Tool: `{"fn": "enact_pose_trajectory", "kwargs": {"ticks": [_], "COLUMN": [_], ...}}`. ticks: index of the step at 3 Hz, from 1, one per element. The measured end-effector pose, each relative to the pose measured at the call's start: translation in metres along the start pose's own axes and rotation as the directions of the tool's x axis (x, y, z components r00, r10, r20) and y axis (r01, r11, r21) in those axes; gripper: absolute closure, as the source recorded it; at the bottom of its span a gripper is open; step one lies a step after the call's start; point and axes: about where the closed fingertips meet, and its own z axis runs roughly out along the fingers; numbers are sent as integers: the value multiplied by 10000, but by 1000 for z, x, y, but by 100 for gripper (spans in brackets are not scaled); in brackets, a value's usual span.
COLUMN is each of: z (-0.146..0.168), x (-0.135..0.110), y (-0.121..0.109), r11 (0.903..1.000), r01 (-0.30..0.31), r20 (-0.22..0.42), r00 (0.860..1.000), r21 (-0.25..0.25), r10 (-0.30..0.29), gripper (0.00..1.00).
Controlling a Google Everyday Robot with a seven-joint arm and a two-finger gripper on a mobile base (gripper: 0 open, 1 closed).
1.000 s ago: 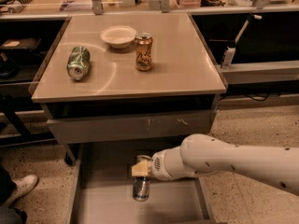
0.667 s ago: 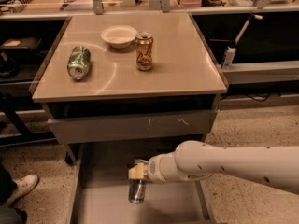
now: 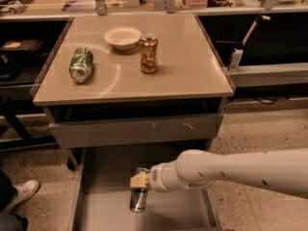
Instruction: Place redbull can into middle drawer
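Gripping redbull can (image 3: 138, 202), claw (image 3: 139, 184) inside middle drawer (image 3: 103, 213), label unreadable

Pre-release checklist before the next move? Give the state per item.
1. middle drawer pulled open: ok.
2. gripper above drawer floor, inside the side walls: ok.
3. redbull can upright, gripper closed on its top: ok.
4. Can bottom resting on the floor: cannot tell.
5. green can, orange-gold can and bowl up on the table, away from the arm: ok.
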Motion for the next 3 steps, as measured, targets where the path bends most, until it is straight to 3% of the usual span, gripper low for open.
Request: {"fn": "enact_pose_trajectory", "kwargs": {"ticks": [3], "z": [88], "x": [2], "y": [-53], "r11": [9863], "r01": [-1650], "r20": [-687], "r00": [9839], "r21": [28], "r10": [1648], "gripper": [100]}}
